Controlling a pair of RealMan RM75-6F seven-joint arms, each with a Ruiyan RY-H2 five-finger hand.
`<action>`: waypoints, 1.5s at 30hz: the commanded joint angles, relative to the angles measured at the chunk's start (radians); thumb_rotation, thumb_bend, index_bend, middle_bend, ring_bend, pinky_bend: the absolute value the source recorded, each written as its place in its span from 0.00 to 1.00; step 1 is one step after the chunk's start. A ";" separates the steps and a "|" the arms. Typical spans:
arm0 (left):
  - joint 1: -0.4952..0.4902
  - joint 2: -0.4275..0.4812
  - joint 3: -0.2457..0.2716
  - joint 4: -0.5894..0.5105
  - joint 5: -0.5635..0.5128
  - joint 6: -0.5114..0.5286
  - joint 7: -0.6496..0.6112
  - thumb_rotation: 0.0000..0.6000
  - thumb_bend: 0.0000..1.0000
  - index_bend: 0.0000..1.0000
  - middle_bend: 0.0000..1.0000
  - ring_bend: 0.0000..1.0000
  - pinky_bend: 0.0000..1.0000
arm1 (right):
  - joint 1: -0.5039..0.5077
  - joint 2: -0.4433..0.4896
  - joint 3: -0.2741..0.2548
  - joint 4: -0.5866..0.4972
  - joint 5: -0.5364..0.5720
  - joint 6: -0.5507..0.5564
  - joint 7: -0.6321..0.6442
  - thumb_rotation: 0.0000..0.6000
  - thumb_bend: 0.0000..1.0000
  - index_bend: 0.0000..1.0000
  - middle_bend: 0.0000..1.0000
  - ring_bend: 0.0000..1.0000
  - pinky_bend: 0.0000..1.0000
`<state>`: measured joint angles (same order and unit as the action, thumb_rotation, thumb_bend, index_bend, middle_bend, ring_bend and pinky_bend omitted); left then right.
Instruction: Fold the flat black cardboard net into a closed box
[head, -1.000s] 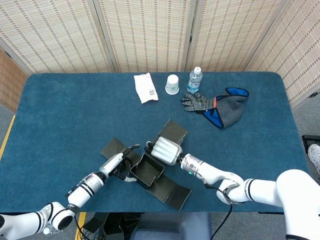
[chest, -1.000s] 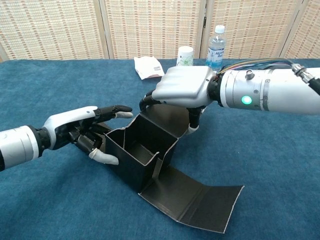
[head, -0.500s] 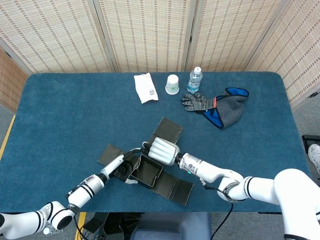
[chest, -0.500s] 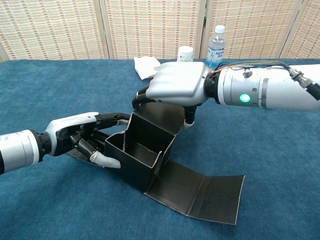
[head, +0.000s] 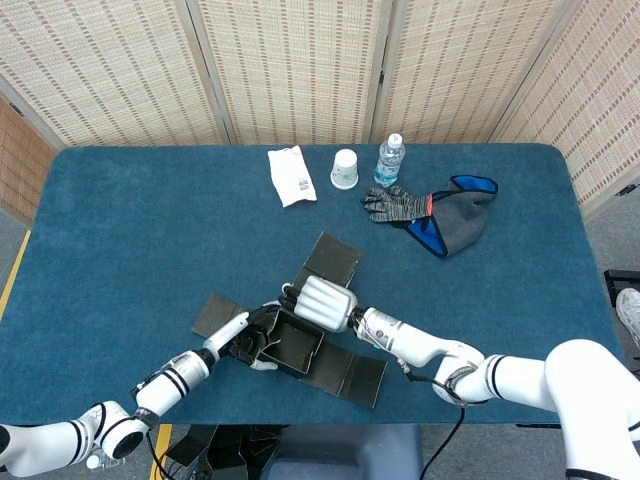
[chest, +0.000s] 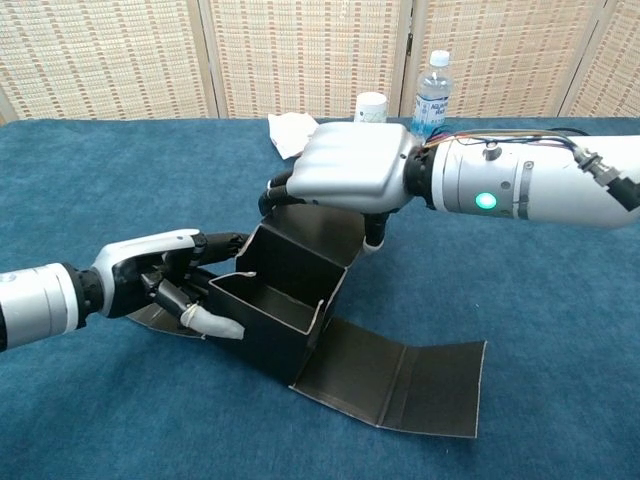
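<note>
Since a second ago the half-folded black cardboard box (chest: 280, 310) has slid left at the table's (head: 120, 230) near edge, the left hand (chest: 165, 280) now curled against its left wall, the right hand (chest: 345, 175) gripping its far wall; beyond stand a water bottle (head: 390, 160), label unreadable, and a paper cup (head: 344, 168).

You have bright, even light from above in both views, with only soft, short shadows on the desk (head: 150, 230). Both pictures are sharp, no motion blur. In the chest view the right hand (chest: 345, 175) shows a mild sheen on its pale shell, and the black box (chest: 285, 290) stays dark, its inner walls hard to read.
</note>
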<state>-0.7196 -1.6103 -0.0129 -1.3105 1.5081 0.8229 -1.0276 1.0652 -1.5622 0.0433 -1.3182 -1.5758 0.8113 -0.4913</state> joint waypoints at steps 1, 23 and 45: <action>-0.002 -0.003 0.000 0.002 0.000 -0.002 -0.006 1.00 0.11 0.16 0.09 0.58 0.77 | 0.000 0.000 0.001 -0.002 -0.001 -0.003 -0.010 1.00 0.15 0.30 0.36 0.88 1.00; -0.010 -0.021 0.015 0.037 0.018 0.007 -0.089 1.00 0.11 0.30 0.26 0.60 0.77 | -0.063 0.074 0.066 -0.143 0.145 0.015 -0.041 1.00 0.16 0.00 0.13 0.79 1.00; 0.046 0.122 -0.001 -0.058 -0.025 0.072 -0.236 1.00 0.11 0.31 0.27 0.58 0.77 | -0.362 0.238 0.018 -0.303 0.012 0.404 0.458 1.00 0.16 0.00 0.15 0.79 1.00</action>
<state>-0.6781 -1.4986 -0.0076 -1.3593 1.4892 0.8903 -1.2509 0.7318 -1.3298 0.0738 -1.6234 -1.5408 1.1800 -0.0584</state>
